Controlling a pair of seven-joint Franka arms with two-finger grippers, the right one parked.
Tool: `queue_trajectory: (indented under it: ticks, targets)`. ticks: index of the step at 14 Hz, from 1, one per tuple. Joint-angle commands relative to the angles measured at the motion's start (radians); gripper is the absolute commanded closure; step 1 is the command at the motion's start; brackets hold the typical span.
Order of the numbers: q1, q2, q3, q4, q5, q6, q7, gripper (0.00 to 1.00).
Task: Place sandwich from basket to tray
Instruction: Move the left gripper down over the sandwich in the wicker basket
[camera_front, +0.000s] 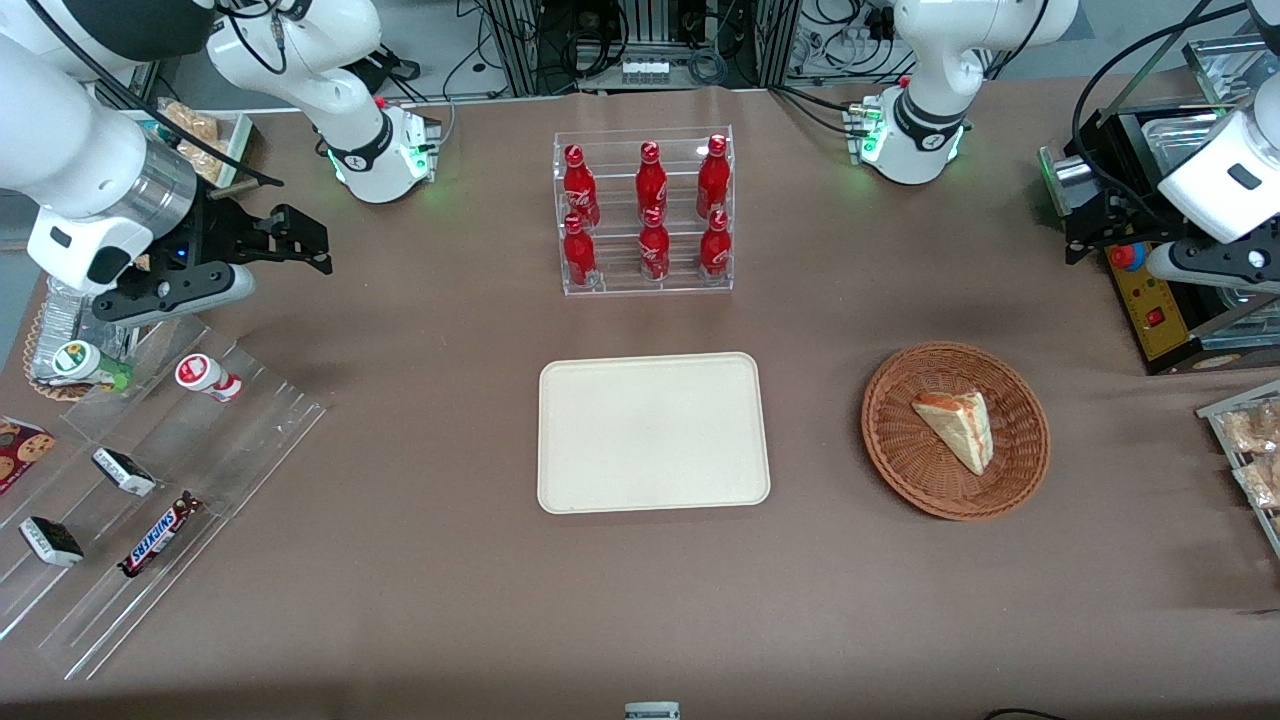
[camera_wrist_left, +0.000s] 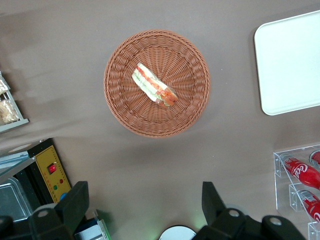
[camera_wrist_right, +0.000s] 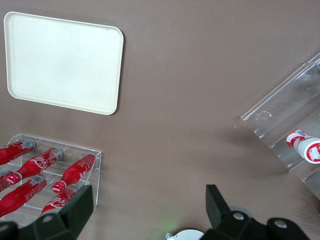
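Observation:
The sandwich (camera_front: 958, 425), a pale triangular wedge, lies in the round brown wicker basket (camera_front: 890, 455). In the left wrist view its red and green filling (camera_wrist_left: 154, 85) shows, inside the basket (camera_wrist_left: 120, 107). The cream tray (camera_front: 652, 432) lies flat beside the basket, toward the parked arm's end, with nothing on it. It also shows in the left wrist view (camera_wrist_left: 290, 65) and the right wrist view (camera_wrist_right: 62, 62). My left gripper (camera_front: 1085, 235) hangs high above the table, farther from the front camera than the basket. It (camera_wrist_left: 144, 202) is open and holds nothing.
A clear rack of red cola bottles (camera_front: 645, 210) stands farther from the front camera than the tray. A black machine with a yellow panel (camera_front: 1150, 315) sits under my gripper. Packaged snacks (camera_front: 1250, 450) lie beside the basket. Acrylic shelves with snacks (camera_front: 150, 500) are at the parked arm's end.

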Motion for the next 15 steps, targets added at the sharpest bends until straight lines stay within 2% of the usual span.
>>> queue_trajectory:
  ticks: [1, 7, 10, 15]
  targets:
    - [0.002, 0.014, -0.003, 0.024, -0.002, -0.023, -0.004, 0.0]
    - [0.001, 0.017, -0.004, 0.019, 0.0, -0.024, -0.004, 0.0]
    - [-0.002, 0.07, -0.004, -0.028, 0.001, 0.005, -0.014, 0.0]
    - [-0.009, 0.118, -0.007, -0.313, 0.001, 0.372, -0.048, 0.0]
